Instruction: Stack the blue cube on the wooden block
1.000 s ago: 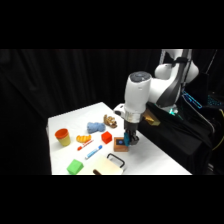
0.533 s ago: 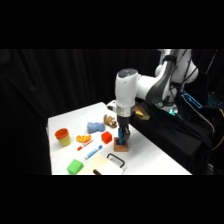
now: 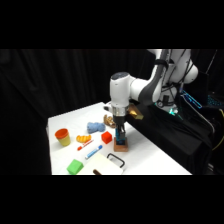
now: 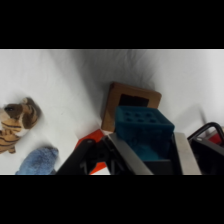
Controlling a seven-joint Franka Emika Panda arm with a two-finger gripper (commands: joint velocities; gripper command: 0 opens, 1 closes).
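Observation:
My gripper (image 3: pixel 120 133) comes down from above, shut on the blue cube (image 3: pixel 120 136). In the wrist view the teal cube (image 4: pixel 145 131), with small holes in its top, sits between the two metal fingers (image 4: pixel 125 156) of the gripper (image 4: pixel 155 152). The wooden block (image 3: pixel 120 147) lies directly under the cube, near the table's right edge. Its brown top with a dark square mark (image 4: pixel 131 101) shows just past the cube. Whether cube and block touch cannot be told.
A red cube (image 3: pixel 106 137) lies just left of the block. Further left are a fluffy blue lump (image 3: pixel 93 127), a striped toy animal (image 4: pixel 17 122), a marker (image 3: pixel 93 151), a red-orange cup (image 3: pixel 62 136) and a green cube (image 3: pixel 75 166). A pale board with a black handle (image 3: pixel 111 162) lies in front.
The arm's wrist has swung to the left, carrying the gripper and the blue cube slightly left to a spot over the wooden block. The things on the table have not moved.

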